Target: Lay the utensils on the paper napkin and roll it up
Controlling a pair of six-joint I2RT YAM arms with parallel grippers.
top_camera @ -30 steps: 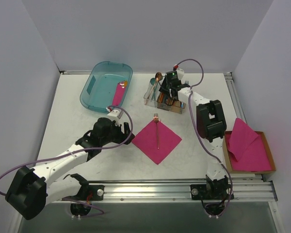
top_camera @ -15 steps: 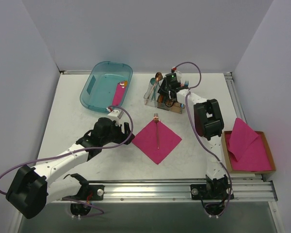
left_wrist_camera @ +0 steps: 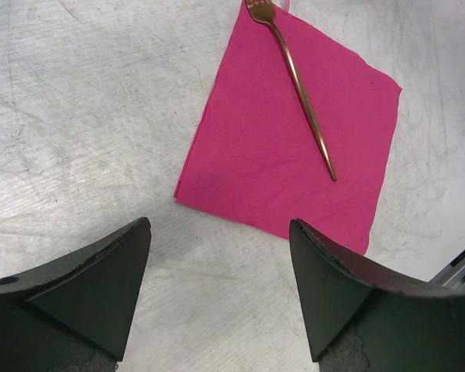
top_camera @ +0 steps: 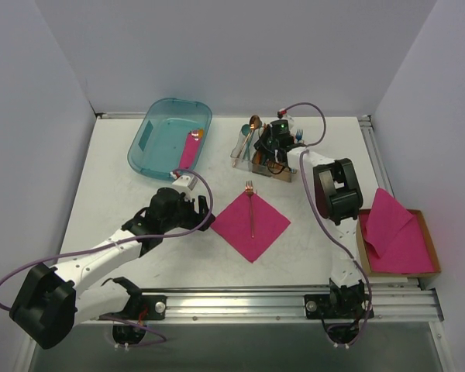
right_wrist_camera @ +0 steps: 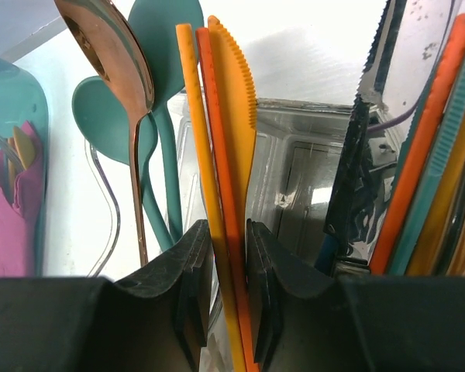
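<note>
Knives betw. R fingers point(right_wrist_camera: 187, 287)

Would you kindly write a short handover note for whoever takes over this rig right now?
Grippers: the left gripper is open and empty, over the table beside the paper napkin. The right gripper is in the clear cutlery caddy, around the upright orange knives.
Things: the napkin lies flat and unrolled, with the copper fork diagonally on it. The copper spoon stands in the caddy.
Done: fork placed.
Left: lift a knife out, lay it by the fork, probably the spoon too, then roll the napkin.
</note>
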